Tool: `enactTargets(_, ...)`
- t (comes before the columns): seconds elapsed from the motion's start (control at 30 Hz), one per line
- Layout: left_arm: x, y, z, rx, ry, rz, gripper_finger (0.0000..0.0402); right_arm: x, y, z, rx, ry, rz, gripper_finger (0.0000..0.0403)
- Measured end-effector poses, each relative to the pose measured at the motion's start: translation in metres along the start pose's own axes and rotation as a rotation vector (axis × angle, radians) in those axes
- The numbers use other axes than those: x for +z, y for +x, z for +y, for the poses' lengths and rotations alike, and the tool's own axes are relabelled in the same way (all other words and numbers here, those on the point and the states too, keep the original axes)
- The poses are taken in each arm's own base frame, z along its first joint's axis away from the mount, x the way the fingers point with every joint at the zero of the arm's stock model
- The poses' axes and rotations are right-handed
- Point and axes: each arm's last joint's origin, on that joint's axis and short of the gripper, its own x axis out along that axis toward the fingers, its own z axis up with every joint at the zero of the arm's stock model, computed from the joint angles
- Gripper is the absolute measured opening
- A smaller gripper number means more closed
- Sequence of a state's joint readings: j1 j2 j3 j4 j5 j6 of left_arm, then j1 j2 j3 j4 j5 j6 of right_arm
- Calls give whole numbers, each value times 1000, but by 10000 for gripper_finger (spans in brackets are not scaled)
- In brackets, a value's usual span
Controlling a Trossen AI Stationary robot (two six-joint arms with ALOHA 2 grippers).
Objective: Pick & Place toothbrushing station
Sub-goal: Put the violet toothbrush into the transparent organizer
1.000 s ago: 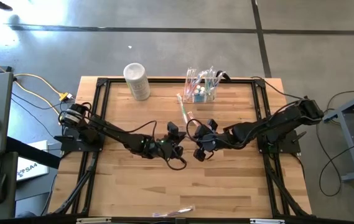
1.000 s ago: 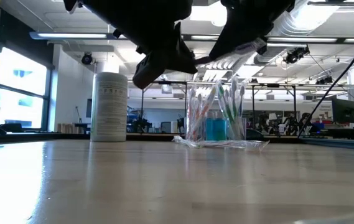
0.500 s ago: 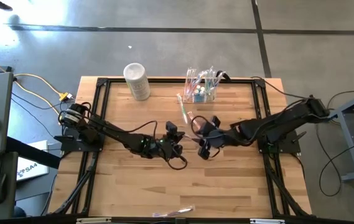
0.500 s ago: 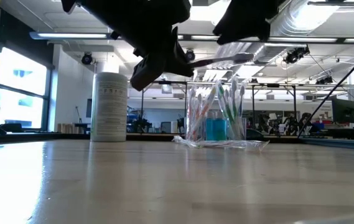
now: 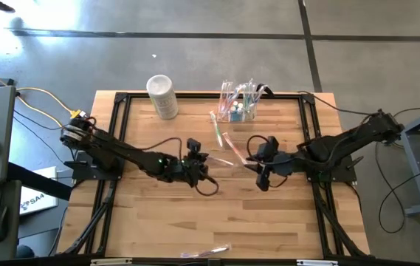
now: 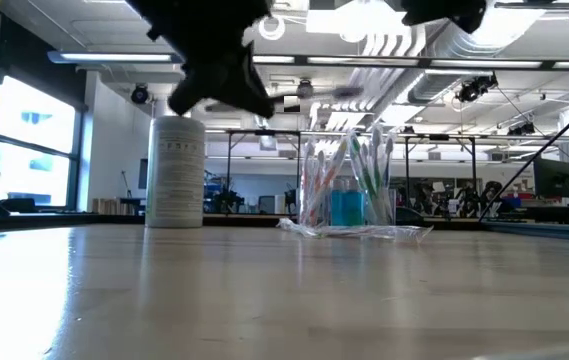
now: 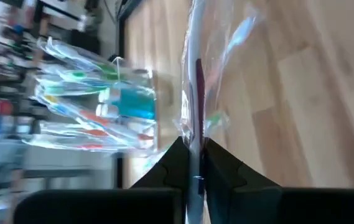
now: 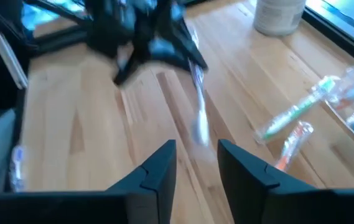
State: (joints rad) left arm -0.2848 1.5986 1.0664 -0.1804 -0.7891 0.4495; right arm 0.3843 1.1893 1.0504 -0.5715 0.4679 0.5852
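**Hazards**
- Near edge of the light wooden slatted table [image 5: 158, 222]: one wrapped toothbrush [image 5: 210, 253], well apart from both arms. No hazard judged.
- Table centre: left gripper [image 7: 191, 146], clamped on a thin toothbrush in a clear crinkled wrapper [image 7: 196, 93]. Grip at one end only, on slippery film. Expect possible slip or swing of the free end.
- Just right of centre: right gripper [image 8: 195, 152], fingers parted, holding nothing. Close to the held brush tip. Avoid contact likely to knock the brush loose.
- Between centre and far edge: two loose wrapped toothbrushes [image 5: 217, 127] flat on the wood. Risk of snagging on a low approach.

**Containers**
- Far edge, right of the middle: small clear thin-walled plastic toothbrushing station [image 5: 239, 109], upright, ungripped. Filled with standing toothbrushes and a blue item [image 6: 347, 205], identity unclear. Light and top-heavy; likely to tip if nudged.
- Far edge, left of the middle: whitish opaque cylindrical container [image 5: 162, 96], upright. Contents not discernible.
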Motion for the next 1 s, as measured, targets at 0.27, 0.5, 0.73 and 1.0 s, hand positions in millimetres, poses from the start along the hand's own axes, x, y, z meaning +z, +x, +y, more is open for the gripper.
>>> enactTargets(0.27, -12, -4, 59, -214, -255, -272, 19, -23, -4, 13, -74, -42, 2, 86)
enactTargets(0.5, -57, 28, 86, -341, -526, -611, 19, -47, 1, 11, -163, -25, -37, 76)
enactTargets(0.73, -91, 48, 100, -403, -651, -941, 20, -58, 16, 7, -189, 6, -153, 74)
enactTargets(1.0, -122, 88, 107, -479, -811, -1023, 21, -60, 28, 2, -170, 30, -216, 74)
